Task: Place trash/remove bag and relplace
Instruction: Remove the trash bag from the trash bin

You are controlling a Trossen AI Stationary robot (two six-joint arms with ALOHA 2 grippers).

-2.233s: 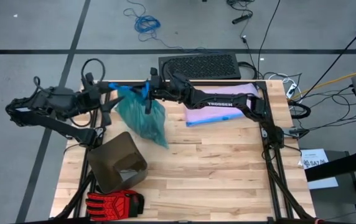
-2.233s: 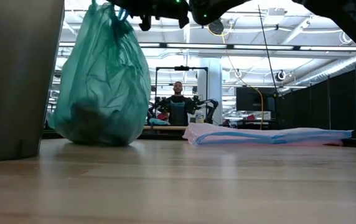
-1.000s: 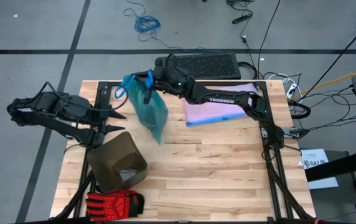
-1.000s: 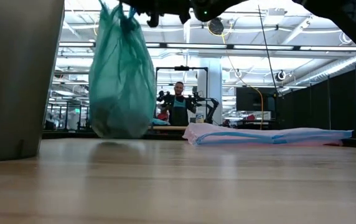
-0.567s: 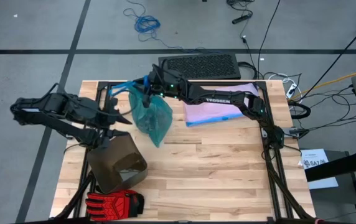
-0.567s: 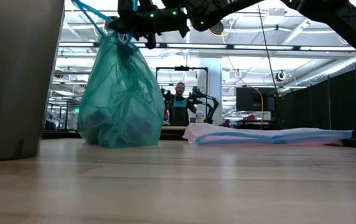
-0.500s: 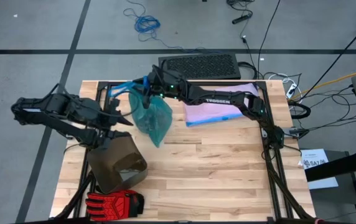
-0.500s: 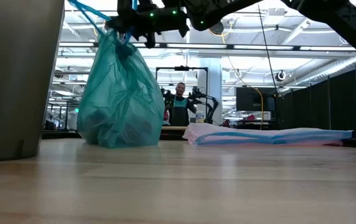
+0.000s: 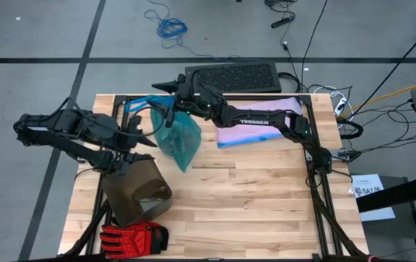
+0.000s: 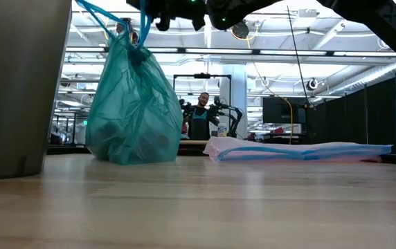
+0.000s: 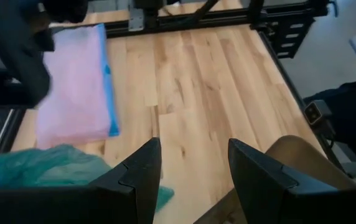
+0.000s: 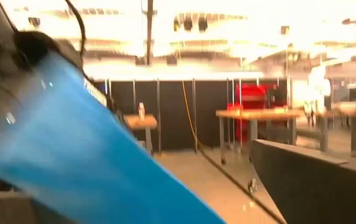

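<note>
The left gripper's fingers stand spread and empty, the right's are opening with the bag's blue handles still in them, the bag (image 9: 177, 136) on the table hiding its trash.

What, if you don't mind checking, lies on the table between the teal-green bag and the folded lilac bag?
Only bare wood. In the low view, the teal-green bag and the lilac bag stand apart with tabletop between them; the high view shows the same.

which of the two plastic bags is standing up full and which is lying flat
The teal-green bag stands bulging and gathered at the top, near the table's back left. The pale lilac bag with the blue edge lies flat, folded, to its right.
</note>
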